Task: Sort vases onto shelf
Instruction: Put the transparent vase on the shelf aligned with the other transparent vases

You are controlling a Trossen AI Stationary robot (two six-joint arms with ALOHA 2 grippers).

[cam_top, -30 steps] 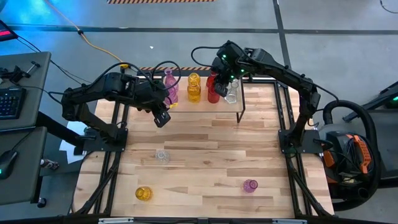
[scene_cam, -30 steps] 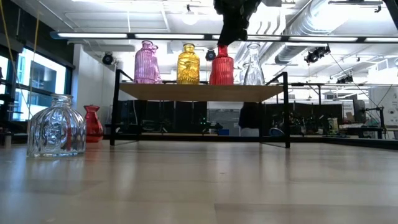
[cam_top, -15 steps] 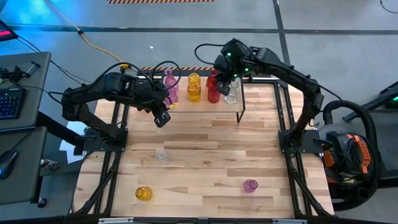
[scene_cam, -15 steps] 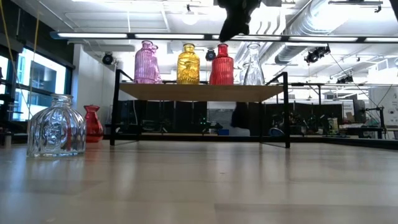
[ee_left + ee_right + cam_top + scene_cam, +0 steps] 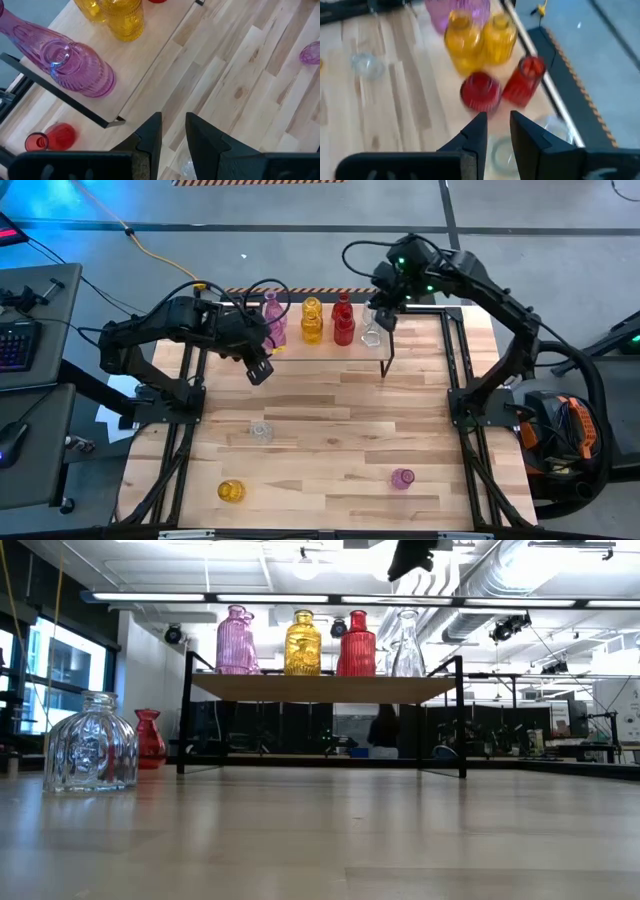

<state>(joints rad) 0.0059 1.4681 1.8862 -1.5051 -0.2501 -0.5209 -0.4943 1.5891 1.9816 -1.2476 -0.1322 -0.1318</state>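
High view: right gripper [image 5: 384,321] has withdrawn from red ribbed glass vase [image 5: 344,327], now standing free on small wood-topped black-framed shelf [image 5: 322,355]; placement judged complete. Left gripper [image 5: 261,370] waits near shelf's left end.

Low view: pink, yellow, red, clear vases in row on shelf; clear bulbous vase [image 5: 91,745] still on table.

Wrist views: both grippers' fingers narrowly parted, pinching nothing.

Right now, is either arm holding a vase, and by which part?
No. The right gripper hangs empty above the shelf; the left gripper waits empty beside it.
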